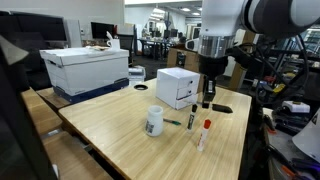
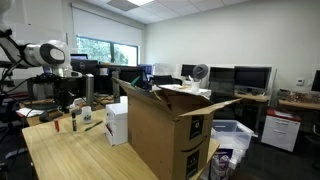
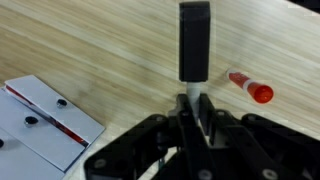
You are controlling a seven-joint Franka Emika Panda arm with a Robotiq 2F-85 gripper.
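Tool (image 3: 193,45), black-handled, sits clenched in the gripper (image 3: 195,108) and is held about level above the table (image 3: 90,40) beside a red-capped pen (image 3: 250,87). The grip is clear only in the wrist view. An exterior view adds a white box (image 1: 178,87) nearby.

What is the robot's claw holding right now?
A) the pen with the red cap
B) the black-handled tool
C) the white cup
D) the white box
B: in the wrist view the gripper is shut on the black-handled tool, while the red-capped pen lies apart from it on the wooden table.
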